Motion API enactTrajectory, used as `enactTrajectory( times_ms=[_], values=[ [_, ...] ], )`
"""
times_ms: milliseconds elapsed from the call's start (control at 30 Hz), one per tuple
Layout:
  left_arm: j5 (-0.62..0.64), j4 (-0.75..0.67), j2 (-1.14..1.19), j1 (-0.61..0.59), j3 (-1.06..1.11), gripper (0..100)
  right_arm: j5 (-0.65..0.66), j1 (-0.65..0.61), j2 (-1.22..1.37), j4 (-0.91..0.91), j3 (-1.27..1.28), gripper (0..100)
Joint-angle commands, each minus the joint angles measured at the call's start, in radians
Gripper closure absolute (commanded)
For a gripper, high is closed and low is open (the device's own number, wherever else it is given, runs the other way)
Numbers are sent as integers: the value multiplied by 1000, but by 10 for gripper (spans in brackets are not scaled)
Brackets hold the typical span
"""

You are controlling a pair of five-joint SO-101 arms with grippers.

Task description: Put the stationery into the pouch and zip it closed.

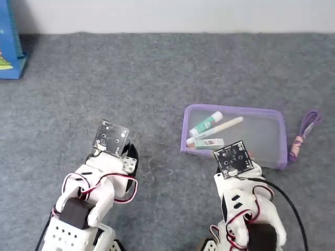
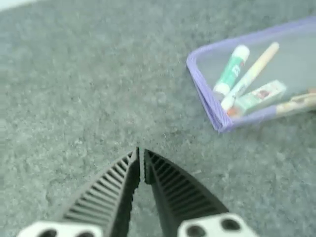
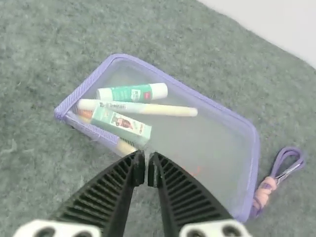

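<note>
The grey felt-covered desk (image 1: 157, 78) carries everything, and the pouch (image 1: 261, 138) lies flat on it. The pouch is a soft, see-through sleeve with a purple fabric rim, likely light and floppy, so it would probably sag or slide on the felt if pulled by one corner. The stiffer purple rim looks like the surest place to pinch, with one end pinned while the zip is drawn, though whether the zip is open cannot be told. The left arm (image 1: 89, 193) sits well apart from the pouch's short end, its jaws closed on nothing. The right arm (image 1: 246, 209) stands just beside the pouch's near long edge, its jaws also drawn together and empty, and its wrist hangs over that edge. A blue box (image 1: 9, 47) stands far from the pouch and out of the way. A purple strap (image 1: 306, 128) trails from the pouch's other short end and could snag. Inside lie a pen (image 1: 222, 127), a glue stick (image 1: 205, 124) and a small eraser (image 1: 209, 143), all rigid, smooth and light.
</note>
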Motion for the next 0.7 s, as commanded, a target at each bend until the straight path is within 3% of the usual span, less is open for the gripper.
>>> enactTrajectory(
  times_ms=[0, 200, 367, 667],
  values=[
    [-6, -31, -20, -20, 10, 988, -104, 2, -5, -4, 29, 966],
    [-6, -135, -204, -114, 166, 988, -186, 2, -5, -5, 71, 970],
    [-8, -97, -451, -123, 309, 988, -256, 2, -5, -33, 133, 992],
    [-9, -80, -450, -123, 341, 988, -261, 110, -5, -148, 276, 990]
  ],
)
